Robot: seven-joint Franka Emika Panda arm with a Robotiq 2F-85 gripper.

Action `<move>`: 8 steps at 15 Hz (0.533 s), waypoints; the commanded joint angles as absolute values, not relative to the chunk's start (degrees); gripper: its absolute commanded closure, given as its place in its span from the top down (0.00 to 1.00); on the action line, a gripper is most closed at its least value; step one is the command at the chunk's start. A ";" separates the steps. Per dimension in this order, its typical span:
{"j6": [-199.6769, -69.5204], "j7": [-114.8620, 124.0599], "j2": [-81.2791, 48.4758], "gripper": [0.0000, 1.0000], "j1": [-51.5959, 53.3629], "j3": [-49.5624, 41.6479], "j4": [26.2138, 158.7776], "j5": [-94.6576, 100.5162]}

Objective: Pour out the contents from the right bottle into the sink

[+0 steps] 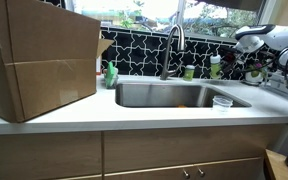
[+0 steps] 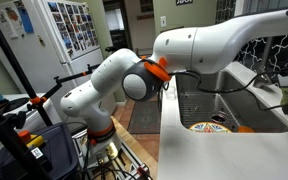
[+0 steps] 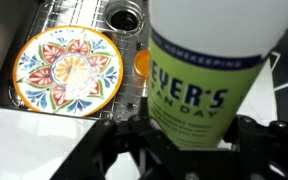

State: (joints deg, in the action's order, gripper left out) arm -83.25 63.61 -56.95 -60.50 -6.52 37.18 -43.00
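Observation:
A white bottle with a green "Meyer's Clean Day" label (image 3: 199, 60) fills the wrist view, and my gripper (image 3: 184, 132) is shut on its lower body with a finger on each side. In an exterior view the bottle (image 1: 216, 67) is at the back right of the steel sink (image 1: 164, 95), with the white arm (image 1: 259, 40) reaching it from the right. The sink basin (image 3: 79, 20) lies below and left of the bottle in the wrist view. The bottle and the gripper are at the right edge of an exterior view.
A colourful patterned plate (image 3: 66, 70) and a small orange object (image 3: 141, 62) lie in the sink near the drain (image 3: 125, 15). A faucet (image 1: 174, 45), a green bottle (image 1: 111, 72) and another bottle (image 1: 189, 72) stand behind the sink. A clear cup (image 1: 222, 102) stands at front right, a cardboard box (image 1: 39, 55) at left.

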 commanded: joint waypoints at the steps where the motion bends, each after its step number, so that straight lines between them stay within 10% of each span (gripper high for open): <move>1: -82.49 59.82 -52.66 0.38 -56.37 -10.05 39.26 -35.99; 8: -85.11 49.20 -46.56 0.38 -47.73 -14.95 42.78 -22.59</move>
State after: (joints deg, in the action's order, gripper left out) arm -83.33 54.47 -50.65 -51.07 -12.48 37.97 -27.56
